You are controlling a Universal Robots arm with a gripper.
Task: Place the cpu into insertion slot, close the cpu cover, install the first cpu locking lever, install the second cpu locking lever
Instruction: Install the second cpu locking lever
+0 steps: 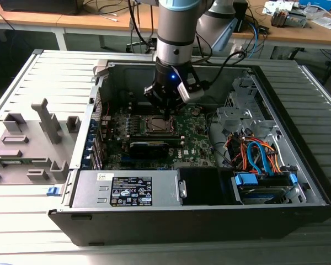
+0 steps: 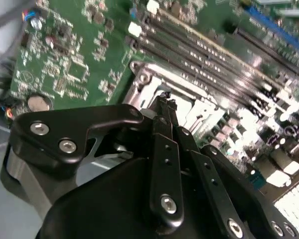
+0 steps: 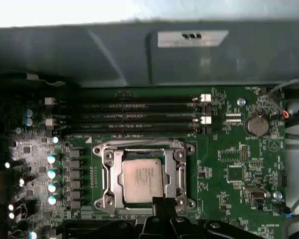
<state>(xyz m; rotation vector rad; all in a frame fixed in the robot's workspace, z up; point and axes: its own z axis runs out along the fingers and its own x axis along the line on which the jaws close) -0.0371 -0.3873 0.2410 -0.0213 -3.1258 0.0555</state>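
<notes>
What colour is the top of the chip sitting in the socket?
Pale silver-grey, on the small square metal-topped cpu, framed by the silver metal cpu cover; clearest in the first wrist view.

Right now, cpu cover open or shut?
Shut: in the first wrist view the cpu cover lies flat around the cpu, which shows through its square opening.

I see the cpu [image 3: 142,179] as pale brushed metal, dull-sheened, framed by the cpu cover [image 3: 175,174] of brighter bare steel. Around the cover, the motherboard [image 3: 234,164] is glossy green laminate. My hand [image 2: 164,99] looks matt black, with shiny screws.
</notes>
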